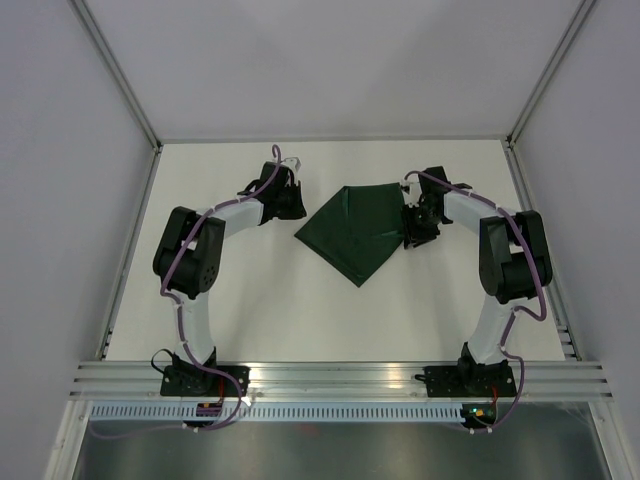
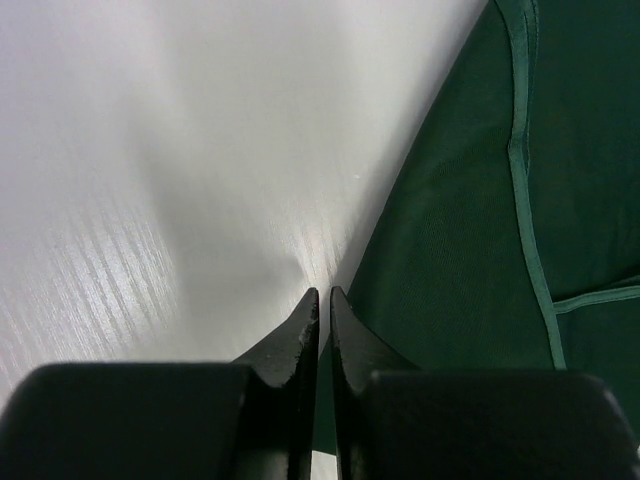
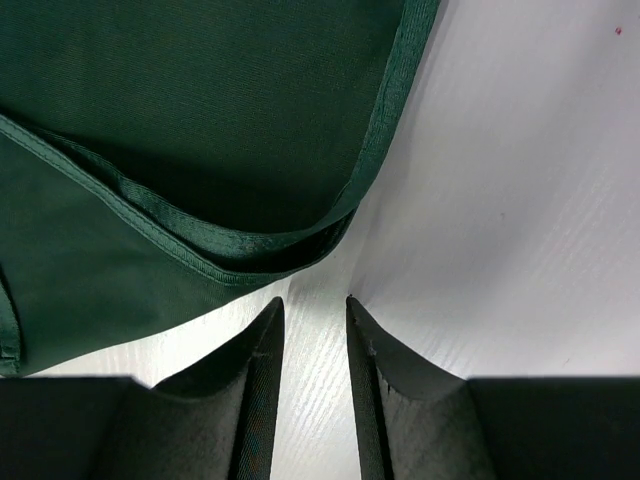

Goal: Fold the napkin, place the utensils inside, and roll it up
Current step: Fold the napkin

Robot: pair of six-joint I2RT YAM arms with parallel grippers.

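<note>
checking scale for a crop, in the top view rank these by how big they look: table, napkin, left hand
1. white table
2. dark green napkin
3. left hand, clearly the smallest

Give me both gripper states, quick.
Left gripper: all but shut beside the napkin edge; holding nothing.
Right gripper: partly open, empty, just short of the napkin.

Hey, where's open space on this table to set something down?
Widest bare patch: the table between the napkin's near corner and the arm bases. A narrower strip runs behind the napkin to the back wall. Crowded: both napkin sides, at the left gripper and right gripper.
</note>
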